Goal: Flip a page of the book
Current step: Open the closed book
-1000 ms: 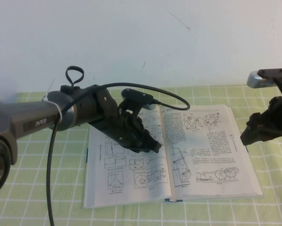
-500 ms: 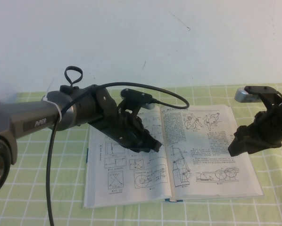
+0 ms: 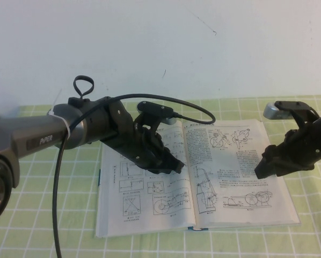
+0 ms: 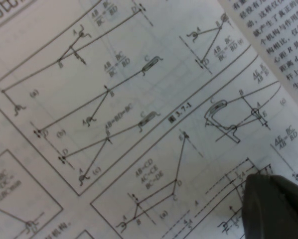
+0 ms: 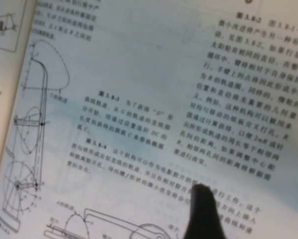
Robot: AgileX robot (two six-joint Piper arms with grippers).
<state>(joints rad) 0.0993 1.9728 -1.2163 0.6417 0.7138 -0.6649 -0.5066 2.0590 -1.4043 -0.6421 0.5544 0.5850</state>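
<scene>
I see the left gripper point(image 3: 174, 167) over the book point(image 3: 150, 207)'s smooth white paper, the right gripper point(image 3: 262, 171) at 3 o'clock over the page point(image 3: 241, 183); can't tell either's jaws.

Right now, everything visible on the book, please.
The book lies open and flat on the green checked cloth, white pages up, with black Chinese text and mechanism line drawings; a thin dark cover edge shows along the near side. The left gripper sits low over the left-hand page near the spine; contact is unclear. The right gripper hangs over the right-hand page's outer half.
</scene>
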